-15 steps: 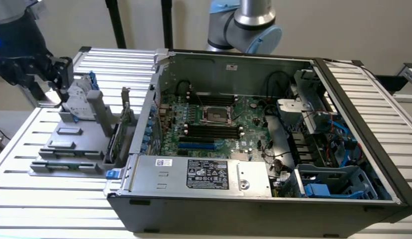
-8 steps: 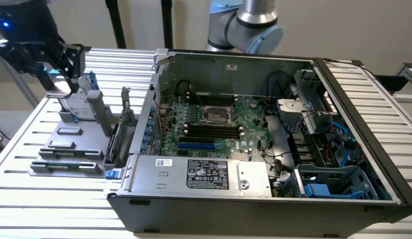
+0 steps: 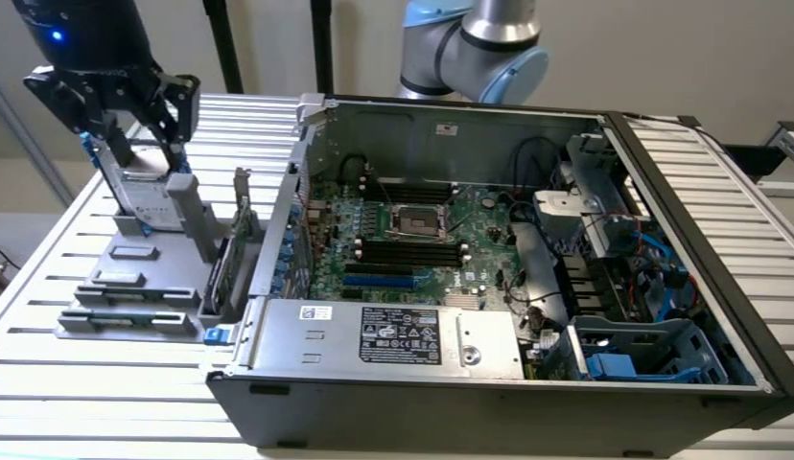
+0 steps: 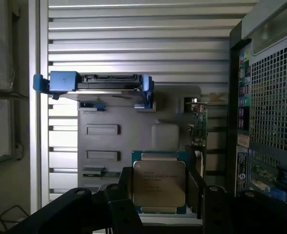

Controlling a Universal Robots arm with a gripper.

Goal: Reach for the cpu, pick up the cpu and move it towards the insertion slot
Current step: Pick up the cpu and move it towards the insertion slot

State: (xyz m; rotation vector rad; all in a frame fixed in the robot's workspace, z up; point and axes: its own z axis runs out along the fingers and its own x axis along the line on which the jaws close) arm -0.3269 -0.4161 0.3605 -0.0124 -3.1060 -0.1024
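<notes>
The black gripper (image 3: 141, 158) hangs over the grey holder tray (image 3: 128, 287) that lies on the slatted metal table (image 3: 64, 383), at the exterior view's left of the open grey computer case (image 3: 500, 383). In the wrist view the small flat square cpu with a silvery-grey metal top and pale edges (image 4: 159, 187) sits between the two dark fingers (image 4: 126, 195) of the gripper (image 4: 159, 204), which stand close on both of its sides; the jaws are wide apart and appear to be holding the cpu, with the chip facing the camera. In the exterior view the cpu (image 3: 148, 201) shows as a pale plate just below the black gripper, above the tray. Beyond the cpu, the wrist view shows the rectangular silver hard drive with blue rails (image 4: 99, 85) resting on the same grey tray (image 4: 148, 112), with several empty rectangular recesses between them. The insertion slot, a square socket with a shiny metal frame and a dark centre (image 3: 419, 220), lies on the green motherboard (image 3: 480, 216) inside the case, well apart from the gripper, and just above the long black memory slots (image 3: 404, 254). The grey and blue robot arm joint (image 3: 480, 43) is seen behind the case.
</notes>
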